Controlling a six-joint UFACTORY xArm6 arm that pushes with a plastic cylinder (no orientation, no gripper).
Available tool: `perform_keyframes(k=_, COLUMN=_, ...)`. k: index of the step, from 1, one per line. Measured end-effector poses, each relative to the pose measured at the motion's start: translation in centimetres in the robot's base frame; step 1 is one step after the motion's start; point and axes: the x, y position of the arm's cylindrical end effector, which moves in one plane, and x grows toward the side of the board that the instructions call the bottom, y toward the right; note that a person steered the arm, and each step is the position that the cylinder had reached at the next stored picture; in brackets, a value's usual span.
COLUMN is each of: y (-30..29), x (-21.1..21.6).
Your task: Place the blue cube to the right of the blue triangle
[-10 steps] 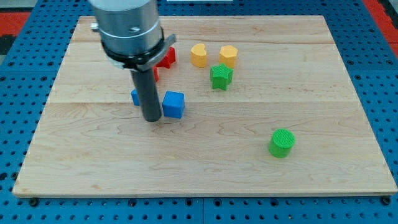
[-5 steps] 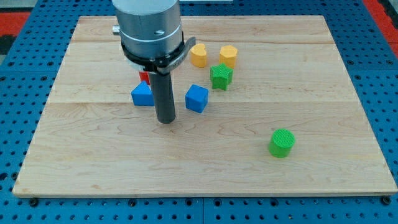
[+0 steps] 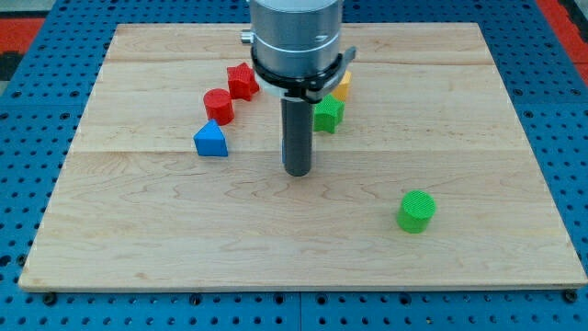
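Observation:
The blue triangle lies left of the board's middle. The blue cube barely shows at the rod's left edge; the rod stands where it last was. My tip rests on the wooden board, well to the right of the blue triangle and slightly nearer the view's bottom. The rod and the arm's grey body above it cover the blocks behind them.
A red cylinder and a red star lie above the blue triangle. A green star and a yellow block peek out right of the rod. A green cylinder stands at the lower right.
The rod has moved steadily to the view's right, from beside the blue triangle. The blue cube slid right ahead of it and is now almost wholly hidden behind it. The triangle stayed put.

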Motion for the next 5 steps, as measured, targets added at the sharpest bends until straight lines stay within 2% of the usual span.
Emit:
perform_keyframes(k=1, y=-1.5, x=0.5)
perform_keyframes(k=2, y=-5.8, x=-0.4)
perform_keyframes(k=5, y=-5.0, x=-2.7)
